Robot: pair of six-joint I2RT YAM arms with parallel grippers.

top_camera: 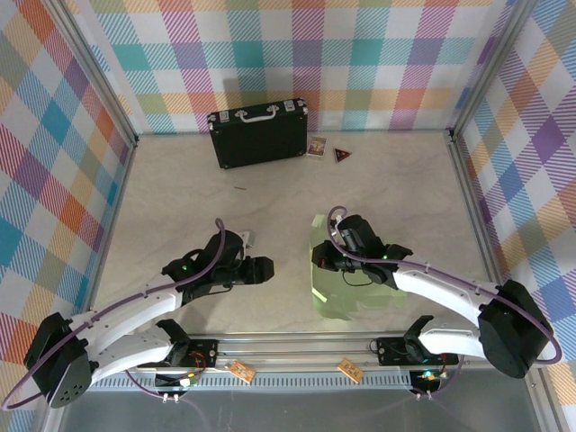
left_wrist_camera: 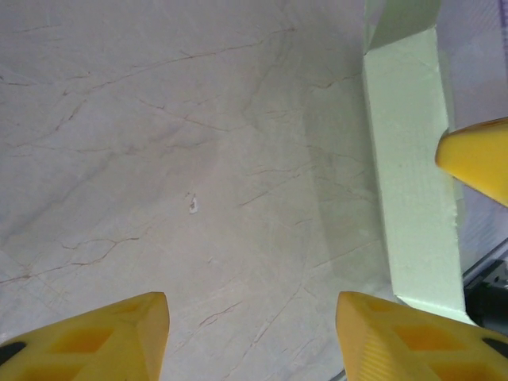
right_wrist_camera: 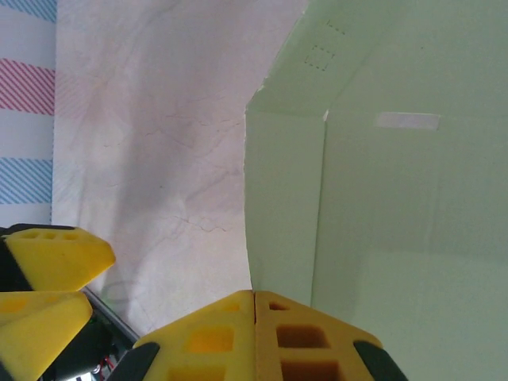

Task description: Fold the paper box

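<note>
The paper box (top_camera: 340,292) is pale green creased card lying near the table's front, right of centre. My right gripper (top_camera: 317,258) is at its left edge. In the right wrist view its jaws (right_wrist_camera: 254,298) are pressed together, with the edge of a narrow side flap (right_wrist_camera: 282,206) running into the seam. The wide panel (right_wrist_camera: 413,198) spreads out to the right. My left gripper (top_camera: 266,270) hovers just left of the card. It is open (left_wrist_camera: 250,305) over bare table, and a strip of the paper box (left_wrist_camera: 409,175) stands to its right.
A black hard case (top_camera: 258,132) with a metal handle stands at the back wall. A small card (top_camera: 316,146) and a red triangle (top_camera: 342,155) lie beside it. Checked walls enclose three sides. A metal rail (top_camera: 297,346) runs along the near edge.
</note>
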